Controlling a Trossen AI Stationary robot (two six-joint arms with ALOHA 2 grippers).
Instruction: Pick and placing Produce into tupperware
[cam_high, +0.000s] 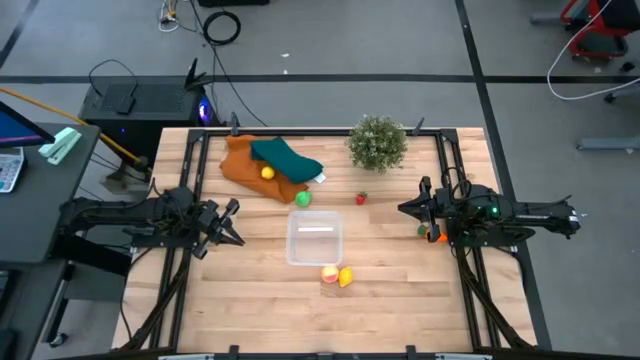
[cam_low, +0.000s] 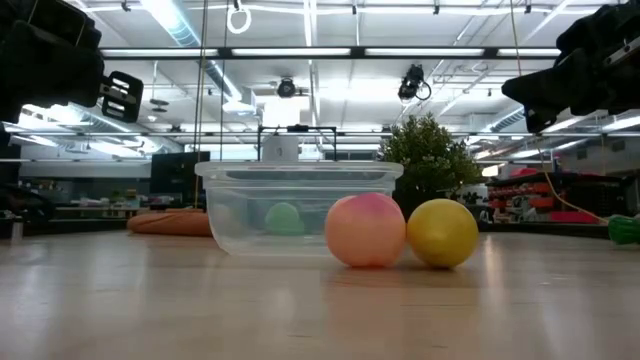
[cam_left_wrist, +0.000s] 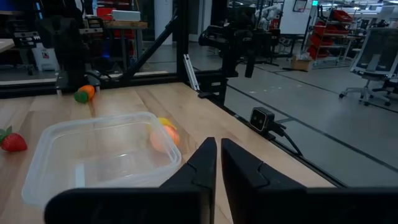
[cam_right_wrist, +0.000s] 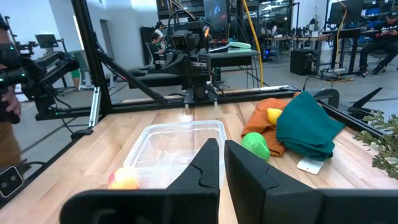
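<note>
1. Left gripper (cam_high: 232, 228): fingers nearly pressed together, nothing between them, hovering above the table's left side, pointed toward the clear tub (cam_high: 314, 239). Reads as a waiting pose, not a grasp.
2. Right gripper (cam_high: 408, 209): clenched, empty, raised over the right side and facing the tub too.
3. Tub sits mid-table between both arms, so either can reach it. Appears empty; the green shape seen through its wall in low view is likely the green piece (cam_high: 303, 198) behind it.
4. Produce, all outside the tub:
 - peach fruit (cam_high: 329, 274) and yellow piece (cam_high: 346, 277), touching each other, just beside the tub's near edge
 - strawberry (cam_high: 361, 198), apart from the tub on its far right
 - yellow piece (cam_high: 267, 172) resting on the orange cloth (cam_high: 245, 165), next to the teal cloth (cam_high: 285, 159)
 - orange/green piece (cam_high: 432, 235) under the right arm
5. Potted plant (cam_high: 378, 143) at the far edge, not part of the job.
6. Judgement: task barely begun; nothing placed yet.
</note>
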